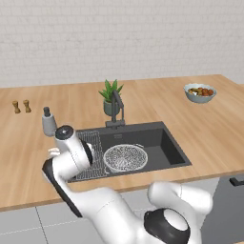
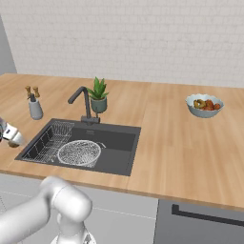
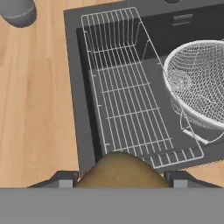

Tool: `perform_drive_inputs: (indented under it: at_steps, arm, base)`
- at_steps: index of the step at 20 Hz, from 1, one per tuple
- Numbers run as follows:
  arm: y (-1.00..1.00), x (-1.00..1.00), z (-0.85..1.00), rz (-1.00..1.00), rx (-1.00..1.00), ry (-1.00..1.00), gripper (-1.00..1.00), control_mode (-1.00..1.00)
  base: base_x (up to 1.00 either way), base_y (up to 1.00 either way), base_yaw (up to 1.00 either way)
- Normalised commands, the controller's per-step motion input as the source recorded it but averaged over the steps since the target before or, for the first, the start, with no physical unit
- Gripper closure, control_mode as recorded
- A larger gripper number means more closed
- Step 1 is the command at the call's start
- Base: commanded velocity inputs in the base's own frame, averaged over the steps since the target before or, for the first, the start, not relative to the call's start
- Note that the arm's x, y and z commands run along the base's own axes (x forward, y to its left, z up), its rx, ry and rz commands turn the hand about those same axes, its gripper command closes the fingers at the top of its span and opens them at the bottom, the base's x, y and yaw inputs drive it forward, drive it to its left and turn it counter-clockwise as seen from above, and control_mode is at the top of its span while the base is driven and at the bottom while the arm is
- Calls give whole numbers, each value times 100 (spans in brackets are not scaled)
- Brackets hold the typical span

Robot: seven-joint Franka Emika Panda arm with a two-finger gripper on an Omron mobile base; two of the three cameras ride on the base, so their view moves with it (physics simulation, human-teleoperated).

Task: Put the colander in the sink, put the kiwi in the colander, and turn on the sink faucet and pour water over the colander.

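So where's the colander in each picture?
Left base view: the colander sits in the sink, low and middle, right of the wire rack.
Right base view: the colander is lower left, in the sink, beside the rack.
Hand view: the colander is at the right edge, partly cut off.
Shared landmark: the wire rack, always next to the colander.
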Motion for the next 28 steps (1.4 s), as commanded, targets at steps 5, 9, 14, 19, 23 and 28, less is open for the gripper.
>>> perform_drive_inputs:
  at_steps: [5,9,14,19,23,28]
  arm:
    - [-100,19,0,-14,4,0,100,-100]
    - [-100,32,-4,-8,16,0,100,-100]
    - [-100,69,-9,-2,21,0,100,-100]
    - [-84,52,-28,0,16,0,100,-100]
    - [-56,5,-45,0,14,-4,100,-100]
    - [-45,13,-35,0,13,-9,100,-100]
  base:
    - [0,0,0]
    - [0,0,0]
    - [0,0,0]
    - [0,0,0]
    - [0,0,0]
    - [0,0,0]
